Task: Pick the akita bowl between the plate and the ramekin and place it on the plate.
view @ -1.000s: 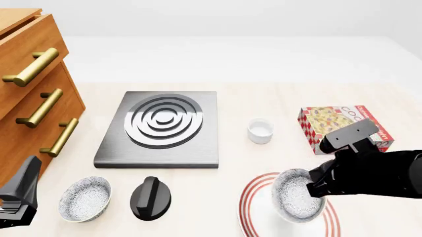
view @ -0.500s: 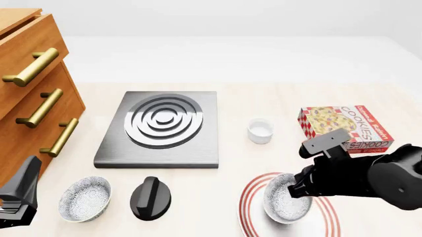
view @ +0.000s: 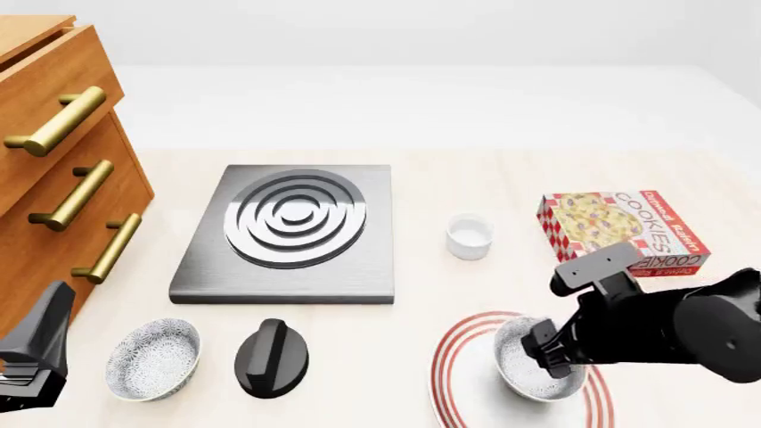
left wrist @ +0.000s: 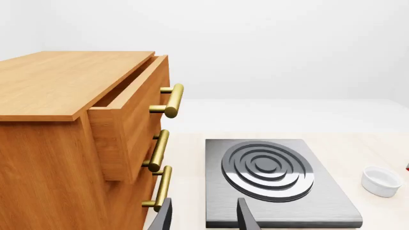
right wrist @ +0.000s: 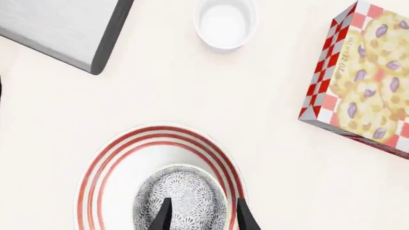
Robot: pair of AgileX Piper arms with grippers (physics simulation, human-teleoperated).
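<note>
The akita bowl (view: 519, 364) sits level on the red-ringed plate (view: 450, 358) at the front right. My right gripper (view: 544, 349) hangs over the bowl's right side. In the right wrist view its fingers stand wide apart across the rim of the bowl (right wrist: 182, 196): one over the speckled inside, the other just outside, so the right gripper (right wrist: 201, 218) is open. The plate (right wrist: 102, 165) rings the bowl there. The ramekin (view: 470, 236) stands behind the plate, apart from it. My left gripper (view: 34, 370) is open with nothing in it at the front left.
A look-alike speckled bowl (view: 152, 358) and a black knob (view: 271, 357) lie front left. Mid-table sits a grey burner slab (view: 291, 234). A cookie box (view: 625, 230) lies right of the ramekin (right wrist: 225, 21). A wooden drawer chest (left wrist: 76, 143) fills the left.
The bowl was tilted in the right gripper above the plate; it came down and now rests flat on the plate. The right arm lowered and shifted slightly. The left arm stayed still.
</note>
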